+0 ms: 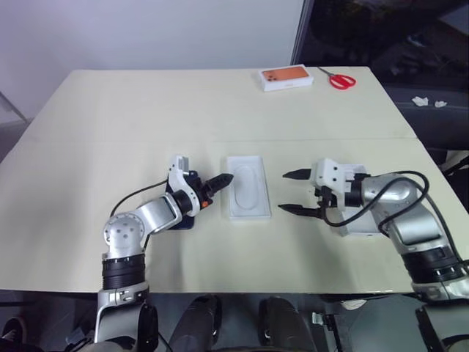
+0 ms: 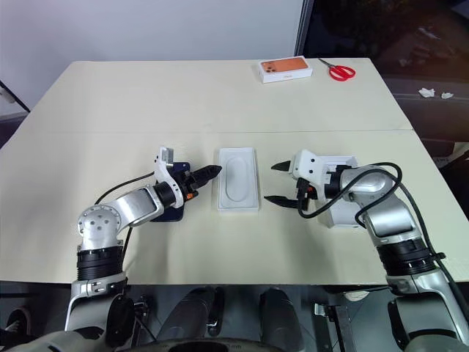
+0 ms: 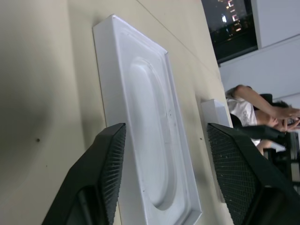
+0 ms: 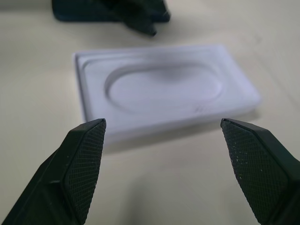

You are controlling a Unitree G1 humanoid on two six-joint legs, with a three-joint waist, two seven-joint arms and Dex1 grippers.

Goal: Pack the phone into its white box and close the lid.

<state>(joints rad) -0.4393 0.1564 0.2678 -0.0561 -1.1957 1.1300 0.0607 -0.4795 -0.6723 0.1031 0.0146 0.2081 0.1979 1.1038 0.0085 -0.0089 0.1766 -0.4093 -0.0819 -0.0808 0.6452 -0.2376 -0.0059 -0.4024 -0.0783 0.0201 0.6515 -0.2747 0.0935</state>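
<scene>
The white box [image 1: 248,188] lies open-side up at the middle of the desk [image 1: 146,110], its oval recess bare. The left pincer [image 1: 220,181] hangs at the box's 9 o'clock side, fingers spread and holding nothing, tips close to the box edge. The phone [image 2: 173,213] lies flat on the desk beneath the left wrist, mostly hidden by it. The right pincer [image 1: 297,192] faces the box from 3 o'clock, fingers spread wide with nothing between them. The lid [image 2: 344,213] rests on the desk under the right forearm. Toward 12 o'clock, an orange-topped box [image 1: 286,77] and red scissors [image 1: 338,79] sit near the far edge.
</scene>
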